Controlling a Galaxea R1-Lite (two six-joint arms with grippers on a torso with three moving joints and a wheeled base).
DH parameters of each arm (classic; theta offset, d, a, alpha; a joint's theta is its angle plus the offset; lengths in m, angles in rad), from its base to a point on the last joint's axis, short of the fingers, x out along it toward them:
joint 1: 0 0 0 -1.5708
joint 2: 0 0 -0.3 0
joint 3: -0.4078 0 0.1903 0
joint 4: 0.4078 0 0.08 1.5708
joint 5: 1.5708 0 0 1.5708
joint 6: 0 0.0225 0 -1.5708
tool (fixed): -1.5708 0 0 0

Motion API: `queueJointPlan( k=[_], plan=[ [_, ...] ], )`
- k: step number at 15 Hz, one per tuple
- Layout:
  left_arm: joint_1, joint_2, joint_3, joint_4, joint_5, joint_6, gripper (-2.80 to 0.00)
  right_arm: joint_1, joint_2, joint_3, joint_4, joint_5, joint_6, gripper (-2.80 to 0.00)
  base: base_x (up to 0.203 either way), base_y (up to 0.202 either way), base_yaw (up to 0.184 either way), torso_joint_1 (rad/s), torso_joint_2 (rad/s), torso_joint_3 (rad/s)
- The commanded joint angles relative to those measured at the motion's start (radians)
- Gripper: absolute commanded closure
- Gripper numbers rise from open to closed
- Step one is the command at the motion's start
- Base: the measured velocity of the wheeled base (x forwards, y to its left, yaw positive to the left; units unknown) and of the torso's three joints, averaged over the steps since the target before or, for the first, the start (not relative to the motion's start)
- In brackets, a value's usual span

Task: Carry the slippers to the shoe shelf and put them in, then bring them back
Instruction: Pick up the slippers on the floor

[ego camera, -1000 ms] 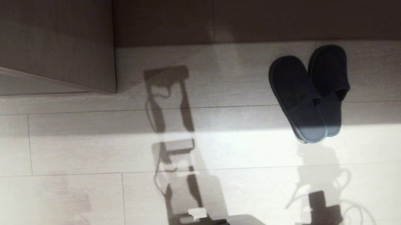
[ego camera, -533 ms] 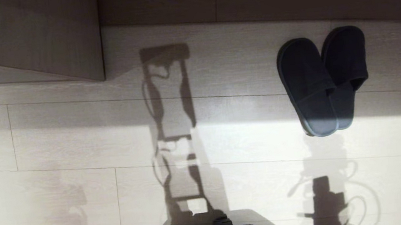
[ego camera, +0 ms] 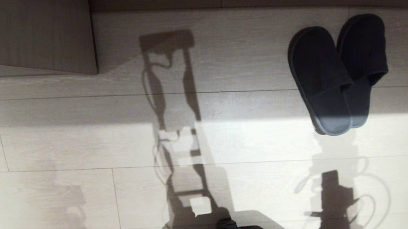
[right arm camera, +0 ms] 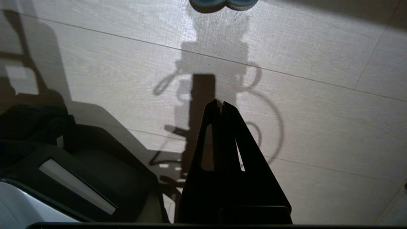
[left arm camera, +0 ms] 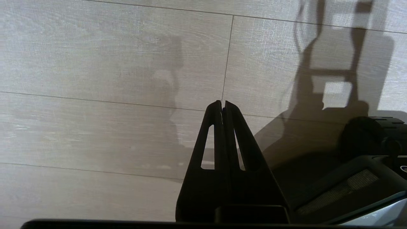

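Slippers point(ego camera: 340, 74): lay paired on floor point(ego camera: 74, 147), upper right of head frame, ungrasped. Left gripper point(left arm camera: 222, 105), right gripper point(right arm camera: 219, 105): fingers clenched, empty. Carrying, shelving, return all outstanding.

The slippers point(ego camera: 340, 73) look like soft, matt cloth. The floor point(ego camera: 74, 147) is pale wood-look boards with a fine grain and a light shine. The cabinet point(ego camera: 20, 36) looks like matt wood. The grippers look like smooth black plastic.
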Motion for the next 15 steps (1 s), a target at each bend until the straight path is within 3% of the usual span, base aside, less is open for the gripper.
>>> queueJointPlan(
  k=[1, 3, 6, 12, 13, 15],
  plan=[
    [0.000, -0.002, 0.002, 0.000, 0.000, -0.001, 0.00, 0.000, 0.007, -0.049, 0.006, 0.018, -0.002, 0.00, 0.000, 0.000, 0.000, 0.000, 0.00, 0.000],
    [0.000, -0.002, 0.002, -0.001, 0.001, -0.001, 0.00, 0.000, 0.067, -0.154, 0.044, 0.065, -0.007, 0.00, 0.000, 0.000, 0.000, 0.000, 0.00, 0.000],
    [0.000, -0.002, 0.002, -0.001, -0.001, 0.001, 0.00, 0.007, 0.352, -0.235, -0.019, 0.087, -0.015, 0.00, 0.000, 0.000, 0.000, 0.000, 0.00, 0.000],
    [0.000, -0.002, 0.002, 0.001, -0.001, 0.001, 0.00, 0.007, 1.141, -0.319, -0.511, 0.078, -0.020, 0.00, 0.000, 0.000, 0.000, 0.000, 0.00, 0.000],
    [0.000, -0.002, 0.002, 0.001, -0.001, 0.001, 0.00, 0.007, 1.243, -0.324, -0.626, 0.061, -0.020, -2.80, 0.000, 0.000, 0.000, 0.000, 0.00, 0.000],
    [0.000, -0.002, 0.002, 0.001, -0.001, 0.001, 0.00, 0.009, 1.390, -0.328, -0.858, 0.028, -0.023, -2.80, 0.000, 0.000, 0.000, 0.000, 0.00, 0.000]
  ],
)
